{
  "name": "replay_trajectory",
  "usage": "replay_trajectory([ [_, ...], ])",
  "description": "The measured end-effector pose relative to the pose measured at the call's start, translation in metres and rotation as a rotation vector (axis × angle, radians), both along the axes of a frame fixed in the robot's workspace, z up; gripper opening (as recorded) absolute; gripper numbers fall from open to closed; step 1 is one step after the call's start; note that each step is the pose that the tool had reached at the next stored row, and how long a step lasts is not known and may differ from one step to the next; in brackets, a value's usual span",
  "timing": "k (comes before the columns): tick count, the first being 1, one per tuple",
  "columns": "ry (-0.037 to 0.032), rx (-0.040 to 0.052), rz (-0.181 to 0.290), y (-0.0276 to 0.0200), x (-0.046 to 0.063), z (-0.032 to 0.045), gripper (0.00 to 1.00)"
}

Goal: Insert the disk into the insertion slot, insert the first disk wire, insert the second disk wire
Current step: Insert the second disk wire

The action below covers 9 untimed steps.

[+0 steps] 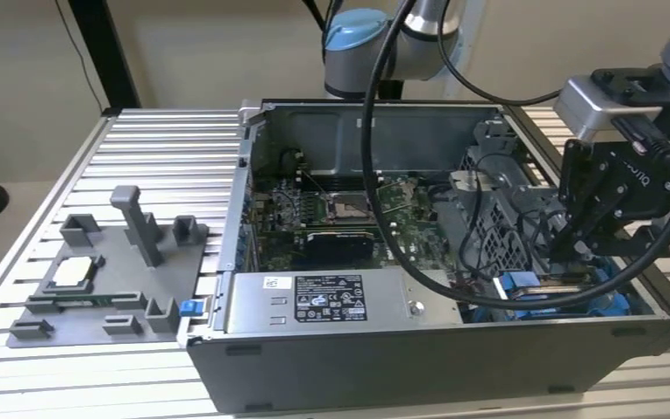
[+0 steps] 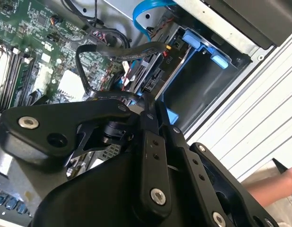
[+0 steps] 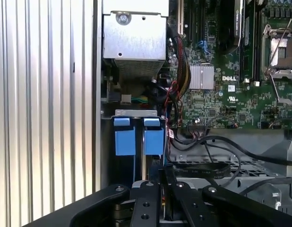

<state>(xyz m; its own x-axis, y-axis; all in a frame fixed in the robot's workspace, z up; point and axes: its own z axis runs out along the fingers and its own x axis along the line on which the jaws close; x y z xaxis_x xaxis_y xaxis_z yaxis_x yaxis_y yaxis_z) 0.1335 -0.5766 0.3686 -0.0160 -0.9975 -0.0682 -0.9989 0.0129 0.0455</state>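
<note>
First wrist view, fingers (image 3: 165, 182) narrow, pinching a black wire (image 3: 202, 166), disk (image 3: 139, 139) just beyond

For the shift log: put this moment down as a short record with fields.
setting: open computer case on a slatted table
gripper: inside the case, at the drive bay corner on the exterior view's right
drive bay: blue carrier tabs side by side
loose cable: black, looped above the bay
power supply box: grey, along the case's front wall
grey fixture: on the table at the exterior view's left
</note>
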Motion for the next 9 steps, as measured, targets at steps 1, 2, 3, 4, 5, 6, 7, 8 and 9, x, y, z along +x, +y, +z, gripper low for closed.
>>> replay_trajectory([
  [1,-0.0004,0.0000,0.000,0.0000,0.0005,-0.0009,0.00],
  [2,-0.0007,-0.0001,0.000,0.0000,0.0009,-0.0016,0.00],
  [3,-0.0008,-0.0004,0.000,-0.0001,0.0012,-0.0019,0.00],
  [4,-0.0008,-0.0004,0.000,-0.0002,0.0013,-0.0019,0.00],
  [5,-0.0009,-0.0003,0.000,-0.0002,0.0013,-0.0019,0.00],
  [6,-0.0008,-0.0003,0.000,-0.0002,0.0013,-0.0019,0.00],
  [7,-0.0008,-0.0001,0.000,-0.0002,0.0015,-0.0020,0.00],
  [8,-0.0008,-0.0002,0.000,-0.0002,0.0017,-0.0020,0.00],
  [9,-0.0008,-0.0002,0.000,-0.0002,0.0017,-0.0020,0.00],
])
